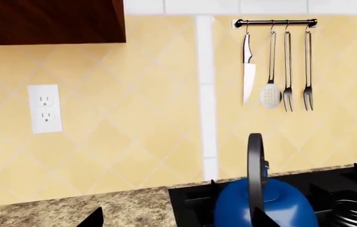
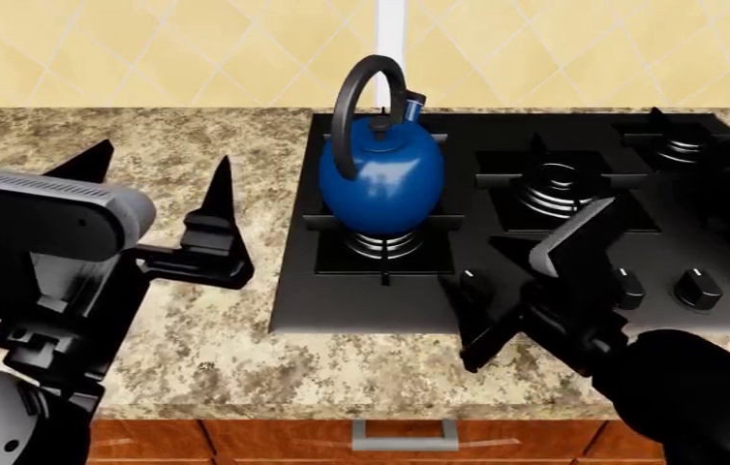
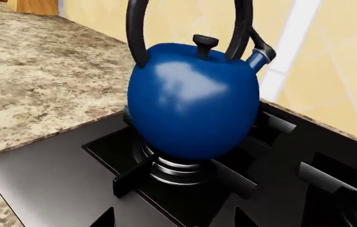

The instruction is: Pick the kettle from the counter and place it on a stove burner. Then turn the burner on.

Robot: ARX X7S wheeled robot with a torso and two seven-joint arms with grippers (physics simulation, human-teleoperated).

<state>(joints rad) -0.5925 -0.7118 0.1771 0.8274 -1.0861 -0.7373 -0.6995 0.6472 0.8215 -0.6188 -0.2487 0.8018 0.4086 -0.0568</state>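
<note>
- kettle point(image 2: 380, 174) is sitting upright on the front-left burner point(image 2: 383, 244) — placement looks done.
- left gripper point(image 2: 159, 208) is hanging fingers apart, empty, over the counter point(image 2: 210, 329).
- right gripper point(image 2: 533, 291) is hovering spread, empty, at the knobs point(image 2: 697, 288) — likely lining up for ignition.

Even, bright, diffuse lighting in all three views, no dim zones. Renders are sharp edge to edge, with no visible blur or lens distortion. The kettle point(image 3: 194, 101) shows a soft white highlight on its upper side in the right wrist view, so the light comes from above. The stove point(image 2: 339, 281) has a faint sheen near its front edge in the head view. Shadows are weak: only slight darkening under the kettle around the burner point(image 3: 175, 168). The backsplash tiles point(image 1: 134, 118) are evenly lit with no glare.
</note>
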